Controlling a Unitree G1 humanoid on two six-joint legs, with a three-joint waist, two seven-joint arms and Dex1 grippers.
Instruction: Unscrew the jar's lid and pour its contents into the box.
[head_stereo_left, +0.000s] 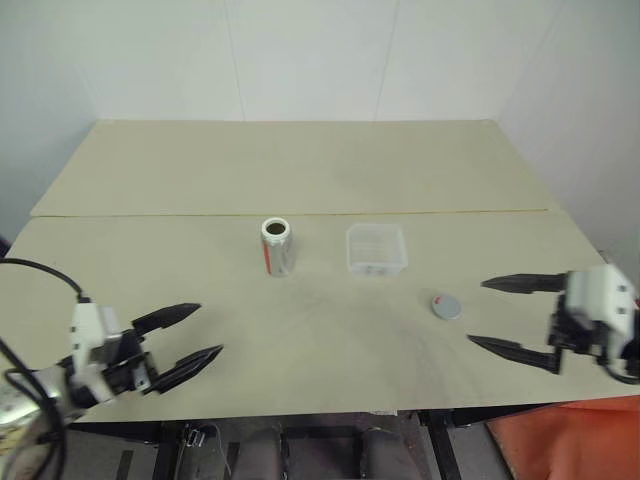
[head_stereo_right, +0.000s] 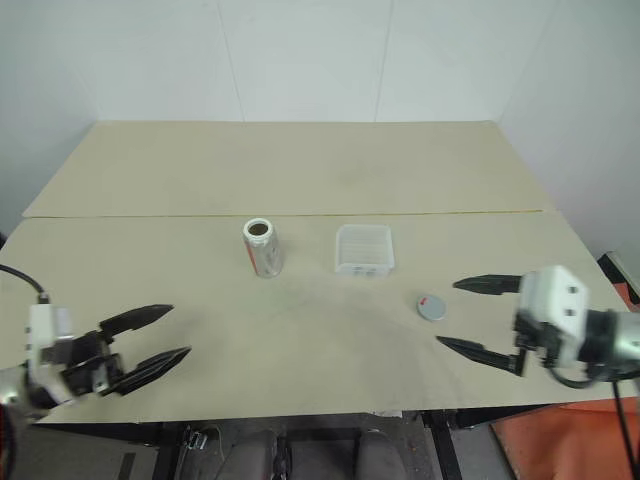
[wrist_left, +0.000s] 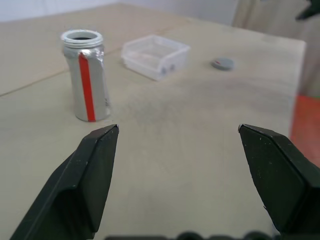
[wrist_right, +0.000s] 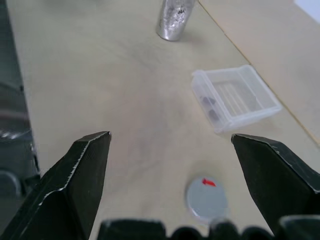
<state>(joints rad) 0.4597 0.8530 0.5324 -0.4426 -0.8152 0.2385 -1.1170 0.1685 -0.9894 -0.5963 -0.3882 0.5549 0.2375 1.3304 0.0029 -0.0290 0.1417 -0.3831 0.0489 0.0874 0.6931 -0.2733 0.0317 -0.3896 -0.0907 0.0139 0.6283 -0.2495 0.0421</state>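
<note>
The jar (head_stereo_left: 276, 246) stood uncapped beside the box (head_stereo_left: 376, 248) at mid-counter (head_stereo_left: 300, 170), its lid (head_stereo_left: 447, 306) nearby — both pincers (head_stereo_left: 186, 338) (head_stereo_left: 515, 315) released, empty. An arm swinging past could topple the open jar.

Pale wood table (head_stereo_left: 300, 170), seam across; white walls (head_stereo_left: 300, 50) behind.

Shiny crinkled foil-like jar (wrist_left: 87, 80), clear glossy plastic box (head_stereo_left: 376, 248), matt pale table (head_stereo_left: 300, 170).
</note>
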